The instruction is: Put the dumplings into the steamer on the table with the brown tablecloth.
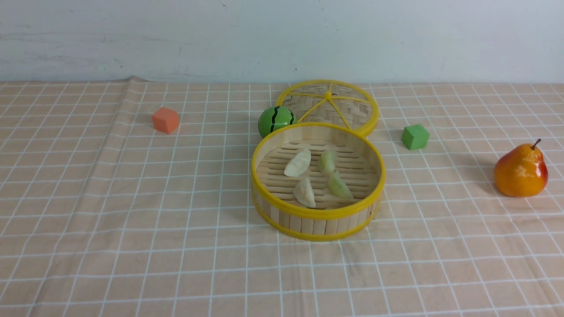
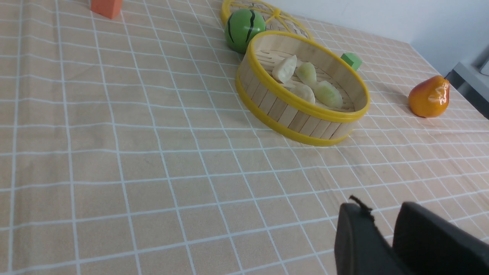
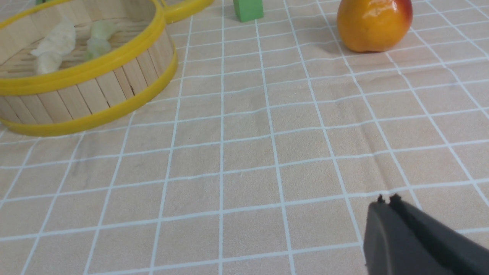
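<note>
Four toy dumplings (image 1: pixel 315 175) lie inside the round bamboo steamer (image 1: pixel 318 222), which stands near the middle of the table (image 1: pixel 110 246) on the brown tablecloth (image 1: pixel 440 264). Seen from the front, the two cream-white pieces occupy the left half of the slatted floor and the two pale green ones the right. The farther white dumpling (image 1: pixel 298 163) lies with its long axis on a diagonal, its far tip pointing up and to the right; the nearer white dumpling (image 1: pixel 305 192) runs roughly front to back, angled slightly to the right at its near end. The farther green dumpling (image 1: pixel 327 161) lies close to front-to-back, and the nearer green dumpling (image 1: pixel 339 185) slants toward the near right. The pieces sit close together; whether they touch cannot be told. Behind the steamer, its woven lid (image 1: pixel 335 105) with yellow spokes lies flat, a green striped ball (image 1: pixel 276 120) beside it at the steamer's far left rim. An orange cube (image 1: pixel 166 119) sits well apart to the left, a green cube (image 1: pixel 414 136) to the right, and a toy pear (image 1: pixel 521 170) farther right. No writing or labels are visible. The left gripper (image 2: pixel 384 221) hangs over bare cloth with a narrow gap between its jaws, holding nothing; the right gripper (image 3: pixel 386 200) has its jaws pressed together, empty.
</note>
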`<state>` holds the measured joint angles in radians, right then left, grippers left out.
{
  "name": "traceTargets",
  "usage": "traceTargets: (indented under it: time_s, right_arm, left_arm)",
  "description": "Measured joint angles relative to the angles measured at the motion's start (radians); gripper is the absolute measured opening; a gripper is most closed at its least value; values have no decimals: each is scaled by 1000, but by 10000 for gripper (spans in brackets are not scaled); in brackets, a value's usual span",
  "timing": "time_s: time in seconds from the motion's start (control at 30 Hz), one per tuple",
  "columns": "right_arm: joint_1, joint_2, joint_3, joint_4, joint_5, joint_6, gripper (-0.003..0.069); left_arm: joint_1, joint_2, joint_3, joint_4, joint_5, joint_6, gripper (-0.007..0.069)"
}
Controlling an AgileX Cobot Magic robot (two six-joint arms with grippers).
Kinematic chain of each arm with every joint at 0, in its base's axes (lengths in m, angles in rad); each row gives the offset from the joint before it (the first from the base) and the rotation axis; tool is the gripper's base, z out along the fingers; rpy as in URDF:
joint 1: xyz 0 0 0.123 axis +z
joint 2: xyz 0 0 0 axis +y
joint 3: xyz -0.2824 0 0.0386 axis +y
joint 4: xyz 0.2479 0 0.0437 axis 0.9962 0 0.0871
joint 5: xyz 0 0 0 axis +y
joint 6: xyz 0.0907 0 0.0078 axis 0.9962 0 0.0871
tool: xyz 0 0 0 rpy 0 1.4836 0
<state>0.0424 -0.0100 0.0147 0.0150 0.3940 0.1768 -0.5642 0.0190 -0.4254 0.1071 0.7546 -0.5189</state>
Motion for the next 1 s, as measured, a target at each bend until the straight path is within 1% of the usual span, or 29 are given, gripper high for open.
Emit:
traceTargets:
  time_s: [0.37,0.43,0.57,0.63,0.67,0.7,0.77,0.8,0.83,0.87,0.9,0.93,0.97,1.0]
  right_arm:
    - [0,0,0,0,1,0,-10]
    - [0,0,0,0,1,0,-8]
    - [0,0,0,0,1,0,-5]
    - [0,0,-1,0,1,0,-3]
    - [0,0,-1,0,1,0,-2]
    - [0,0,-1,0,1,0,-1]
    - [0,0,-1,0,1,0,0]
    - [0,0,-1,0,1,0,-1]
    - [0,0,-1,0,1,0,0]
    - [0,0,-1,0,1,0,1]
    - [0,0,-1,0,1,0,0]
    - [0,0,-1,0,1,0,1]
    - [0,0,-1,0,1,0,2]
    - [0,0,-1,0,1,0,2]
  left_arm:
    - [0,0,0,5,0,0,150]
    - [0,0,0,64,5,0,153]
    - [1,0,14,92,-5,0,153]
    - [22,0,42,99,-47,-1,134]
    - [45,0,59,100,-79,-1,111]
    - [85,0,79,95,-123,0,65]
    - [164,0,113,59,-209,36,-1]
    - [213,0,136,37,-247,65,-14]
    - [223,0,141,31,-256,73,-14]
    - [313,0,190,-19,-344,152,-14]
    - [352,0,215,-40,-385,188,-14]
    - [362,0,221,-50,-406,206,-14]
    - [432,0,272,-82,-472,256,-14]
    - [447,0,284,-86,-490,260,-14]
